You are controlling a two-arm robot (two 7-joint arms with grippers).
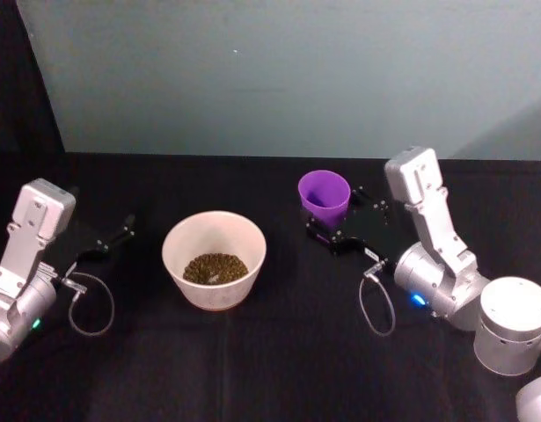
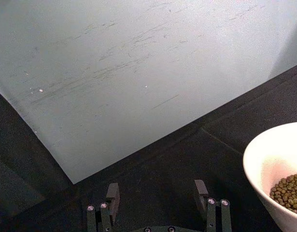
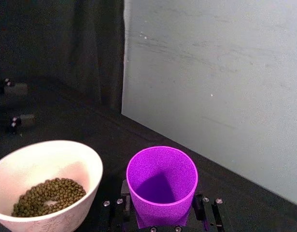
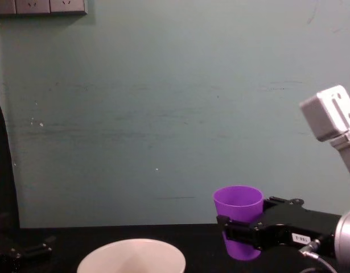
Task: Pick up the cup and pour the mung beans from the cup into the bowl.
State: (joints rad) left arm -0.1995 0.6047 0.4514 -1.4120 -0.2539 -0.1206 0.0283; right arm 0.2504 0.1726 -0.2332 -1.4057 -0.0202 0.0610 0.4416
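Nearest the robot's body, both arms rest over a black-covered worktop [image 1: 252, 369]. The left hand [image 1: 119, 236], parked near the worktop's left edge, has its two fingers [image 2: 112, 195] spread apart with nothing between them. A white label on the right hand's black housing, seen from the chest, carries print too small to read.

The bowl [image 1: 214, 258], wide and pale, stands at mid-depth, a little left of the worktop's centre; the head view and both wrist views show mung beans [image 1: 215, 267] heaped in its bottom, whereas the chest view shows its rim alone.

Right of the bowl and slightly farther back, the right hand [image 1: 333, 230] is closed about the lower wall of the purple cup [image 1: 324, 194], which is upright. The right wrist view looks into the cup and shows a bare purple interior. The chest view shows the cup's base clear of the worktop.

At the far edge rises a grey-green wall panel [image 4: 163, 114], scuffed, with pale wall sockets [image 4: 41, 6] at its upper left.
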